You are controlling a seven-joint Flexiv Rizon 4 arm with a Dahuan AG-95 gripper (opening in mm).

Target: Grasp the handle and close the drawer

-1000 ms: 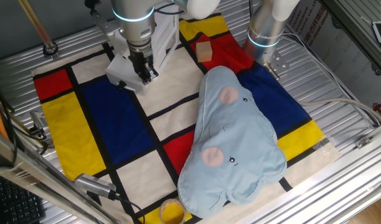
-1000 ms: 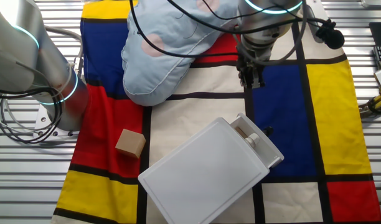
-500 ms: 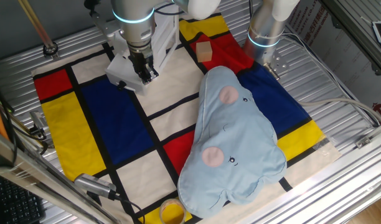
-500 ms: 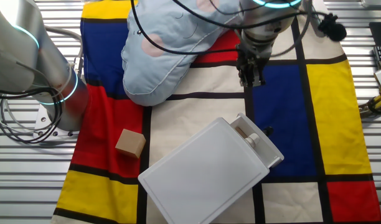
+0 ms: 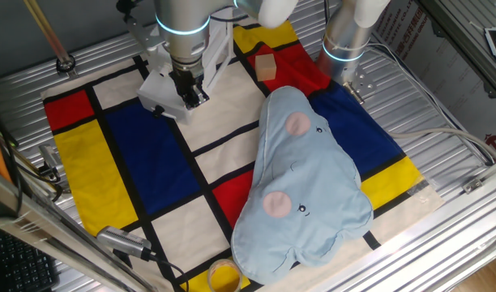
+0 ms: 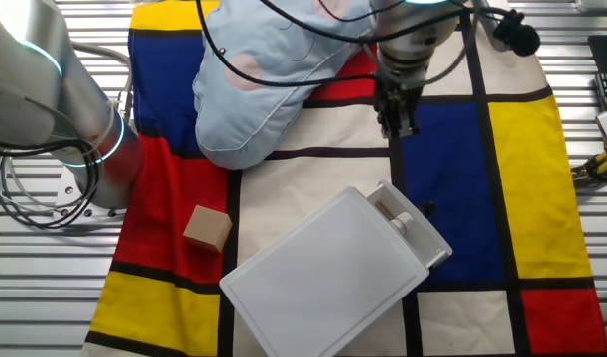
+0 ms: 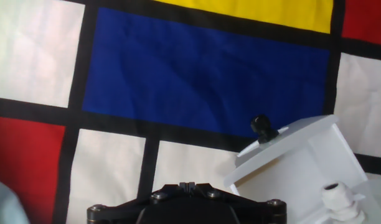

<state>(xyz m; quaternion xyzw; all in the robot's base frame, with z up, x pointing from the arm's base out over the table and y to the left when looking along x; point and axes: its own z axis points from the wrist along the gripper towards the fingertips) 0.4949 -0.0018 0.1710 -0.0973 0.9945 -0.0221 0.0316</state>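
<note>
The white cabinet (image 6: 318, 283) lies on the checked cloth, with its drawer (image 6: 415, 230) pulled out a little. The flat front panel carries a small black knob handle (image 6: 425, 209). In the hand view the drawer (image 7: 290, 165) is at the lower right, with the handle (image 7: 261, 126) sticking out of its panel. My gripper (image 6: 396, 124) hangs above the cloth, apart from the handle, with the fingers together and nothing between them. It is also in the first fixed view (image 5: 189, 97), in front of the cabinet (image 5: 160, 83), and at the bottom of the hand view (image 7: 187, 184).
A tan wooden cube (image 6: 207, 228) sits on a red square beside the cabinet. A large light-blue plush (image 5: 301, 182) covers the middle of the cloth. A second robot arm base (image 5: 345, 36) stands at the cloth's edge. A yellow tape roll (image 5: 224, 277) lies near one corner.
The gripper has kept its place over the cloth, staying shut. The drawer and cabinet have not moved.
</note>
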